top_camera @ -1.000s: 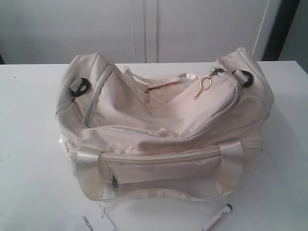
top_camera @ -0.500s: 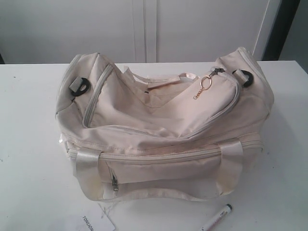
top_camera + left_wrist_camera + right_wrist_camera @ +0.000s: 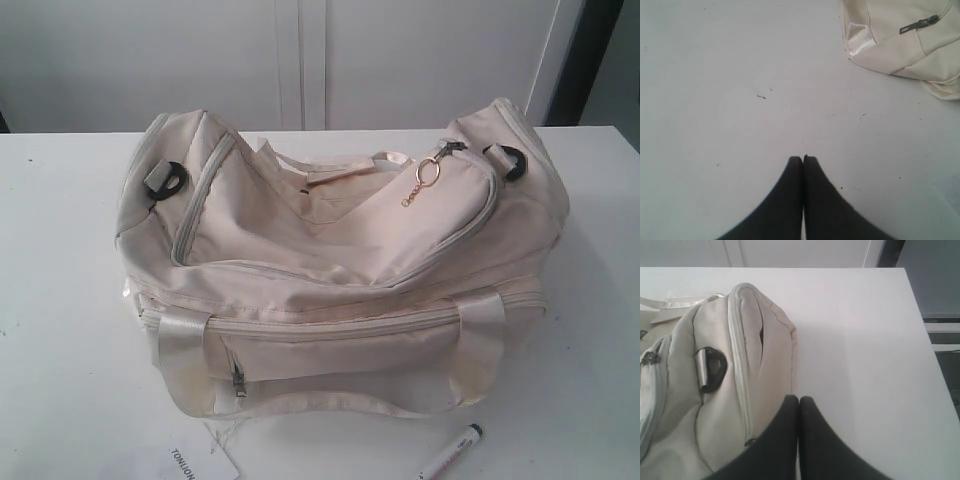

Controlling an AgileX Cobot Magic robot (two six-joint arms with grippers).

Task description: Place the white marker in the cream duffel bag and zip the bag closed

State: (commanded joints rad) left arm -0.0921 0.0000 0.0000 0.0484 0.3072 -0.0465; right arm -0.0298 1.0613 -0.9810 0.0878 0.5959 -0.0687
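The cream duffel bag [image 3: 330, 270] sits in the middle of the white table [image 3: 60, 300], its top flap sagging open with a gold keyring [image 3: 428, 172] on the zip pull. The white marker [image 3: 452, 452] lies on the table in front of the bag's right end, dark cap pointing up-right. Neither gripper appears in the exterior view. My left gripper [image 3: 803, 158] is shut and empty above bare table, a corner of the duffel bag [image 3: 905, 40] off to one side. My right gripper [image 3: 799, 399] is shut and empty beside the end of the duffel bag [image 3: 730, 390].
A white paper tag [image 3: 195, 462] with black letters lies at the front edge, left of the marker. Black strap rings [image 3: 168, 180] sit on the bag's ends. The table edge [image 3: 920, 315] runs close to the bag's right end. White cabinet doors stand behind.
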